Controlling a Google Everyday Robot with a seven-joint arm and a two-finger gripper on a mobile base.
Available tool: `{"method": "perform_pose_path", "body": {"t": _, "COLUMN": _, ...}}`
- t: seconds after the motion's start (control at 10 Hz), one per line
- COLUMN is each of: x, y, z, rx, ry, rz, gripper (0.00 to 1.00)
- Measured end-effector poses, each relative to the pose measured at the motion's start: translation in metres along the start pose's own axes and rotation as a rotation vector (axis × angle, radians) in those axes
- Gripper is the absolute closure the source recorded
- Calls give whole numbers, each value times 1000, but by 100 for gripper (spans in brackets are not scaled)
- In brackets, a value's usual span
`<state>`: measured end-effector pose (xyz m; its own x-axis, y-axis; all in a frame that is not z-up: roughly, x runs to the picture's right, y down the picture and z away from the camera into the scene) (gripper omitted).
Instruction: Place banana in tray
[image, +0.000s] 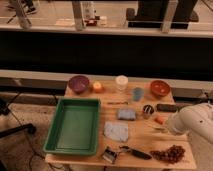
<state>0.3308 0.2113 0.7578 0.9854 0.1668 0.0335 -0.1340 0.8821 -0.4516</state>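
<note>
The green tray (75, 125) lies on the left half of the wooden table and holds nothing. No banana shows in this view; it is hidden or out of view. My white arm (194, 120) reaches in from the right over the table's right edge. My gripper (163, 128) is at the arm's low end, just right of a small orange item (159, 120) and well behind the dark grape cluster (170, 153). The gripper is far to the right of the tray.
Along the back stand a purple bowl (79, 83), an orange fruit (97, 86), a white cup (121, 81), a blue-grey cup (137, 93) and a brown bowl (160, 88). A sponge (126, 114), a blue-grey cloth (116, 131), a can (147, 109) and a black-handled tool (135, 152) lie mid-table.
</note>
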Motion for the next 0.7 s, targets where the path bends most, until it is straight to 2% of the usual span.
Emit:
{"method": "perform_pose_path", "body": {"t": 0.1, "x": -2, "y": -1, "z": 4, "rx": -5, "ry": -10, "rz": -10, "gripper": 100}}
{"method": "perform_pose_path", "body": {"t": 0.3, "x": -26, "y": -6, "z": 11, "rx": -5, "ry": -44, "rz": -67, "gripper": 100}}
{"method": "perform_pose_path", "body": {"t": 0.5, "x": -60, "y": -9, "z": 14, "rx": -5, "ry": -70, "rz": -133, "gripper": 100}}
{"method": "perform_pose_path", "body": {"t": 0.7, "x": -114, "y": -12, "z": 14, "rx": 0, "ry": -104, "rz": -243, "gripper": 100}}
